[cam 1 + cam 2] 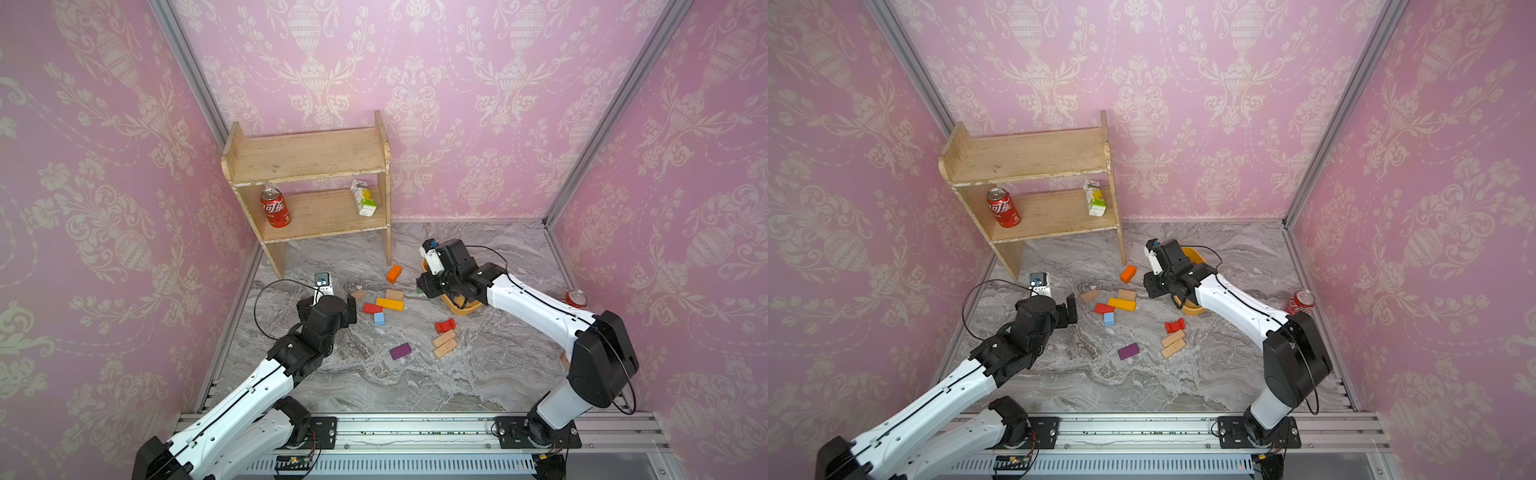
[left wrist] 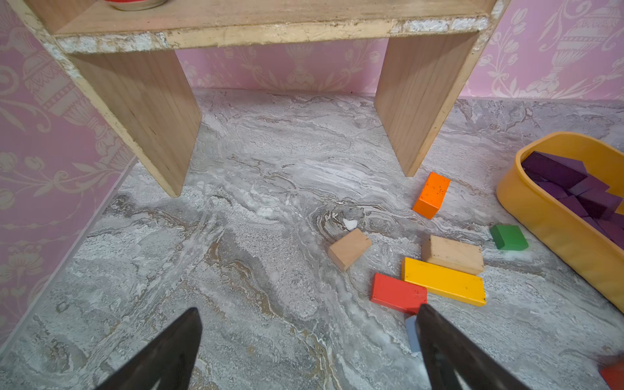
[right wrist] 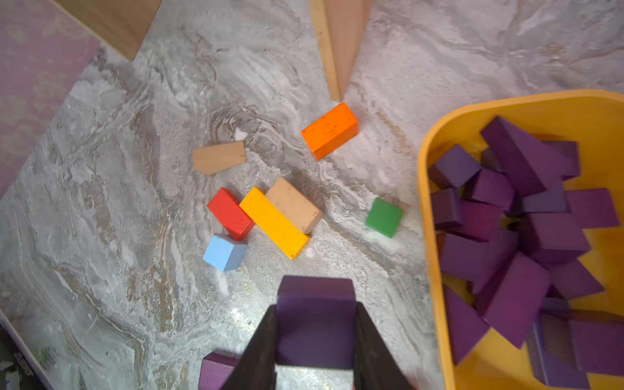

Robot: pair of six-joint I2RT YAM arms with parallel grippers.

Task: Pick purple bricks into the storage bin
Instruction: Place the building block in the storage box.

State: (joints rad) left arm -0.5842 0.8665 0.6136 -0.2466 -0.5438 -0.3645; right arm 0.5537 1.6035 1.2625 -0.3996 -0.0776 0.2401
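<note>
The wooden shelf (image 1: 307,158) is standing at the far left by the wall, out of the way of the work. In front of it the left gripper (image 2: 309,320) is hanging well above bare table. Its two fingers are spread wide and there is nothing between them. It is probably waiting its turn. Just beside it, colored blocks (image 2: 442,280) in red, yellow, blue and tan are lying in a bunch. They are the wrong color, so I think they are not going in the bin. Nearer the robot, one loose purple brick (image 1: 400,351) is lying alone on the table, well apart from the bin. Next, the right gripper (image 3: 315,314) is squeezing a purple brick (image 3: 315,290) by its two flat sides, so it should not be slipping. It is off the table. The storage bin (image 3: 426,175) is sitting just beside this gripper, so the trip should be short. A heap of purple bricks (image 3: 516,209) is lying inside it, so most of the job looks done.
</note>
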